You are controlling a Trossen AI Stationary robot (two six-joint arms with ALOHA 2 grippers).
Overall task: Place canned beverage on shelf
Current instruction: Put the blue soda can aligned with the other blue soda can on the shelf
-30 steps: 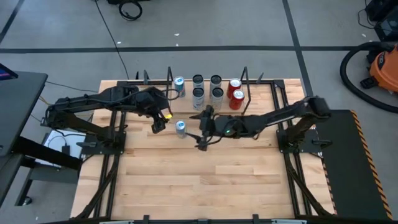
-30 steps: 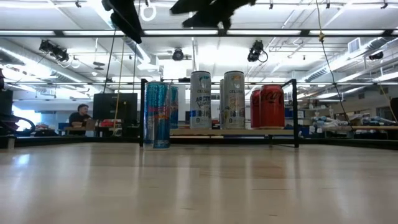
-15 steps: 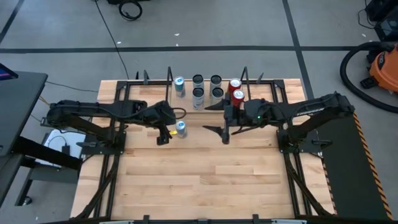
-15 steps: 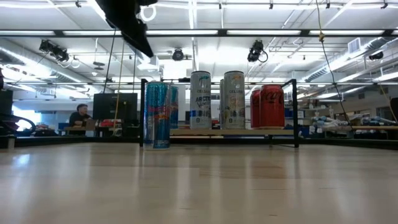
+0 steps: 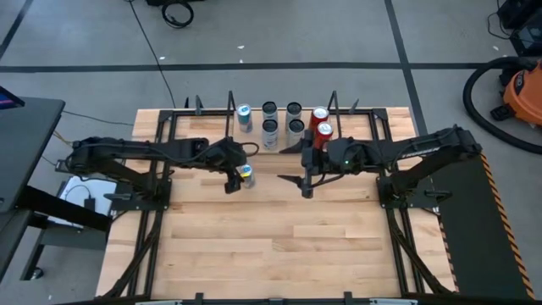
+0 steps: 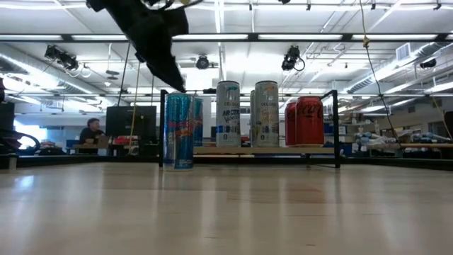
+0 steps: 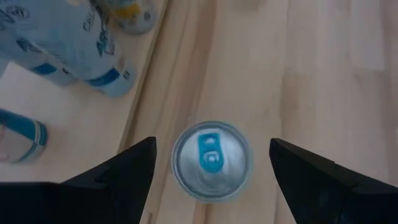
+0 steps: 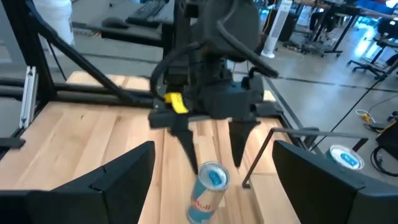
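Observation:
A slim blue-and-silver can [image 5: 246, 175] stands upright on the wood tabletop in front of the shelf; it also shows in the low view [image 6: 178, 131]. My left gripper [image 5: 236, 177] hangs open just above the can's top [image 7: 211, 160], one finger on either side, pointing down; they touch nothing. My right gripper [image 5: 284, 163] is open and empty to the can's right, pointing at it. The light wood shelf [image 5: 284, 135] with black rod uprights stands at the far edge and holds a blue can [image 5: 244, 117], several silver cans [image 5: 270, 129] and two red cans [image 5: 323, 131].
Black frame rails run along the table's left and right sides [image 5: 157, 182]. A black shelf upright [image 8: 261, 155] stands close behind the loose can. Bare tabletop [image 5: 271, 246] stretches toward the near edge. A person sits far off in the room [image 6: 90, 133].
My left gripper has gone toward the table's right edge and down, and now stands over the loose can with its fingers open. My right gripper has drawn back from the can toward the table's right edge, then kept still. The can has stayed in place.

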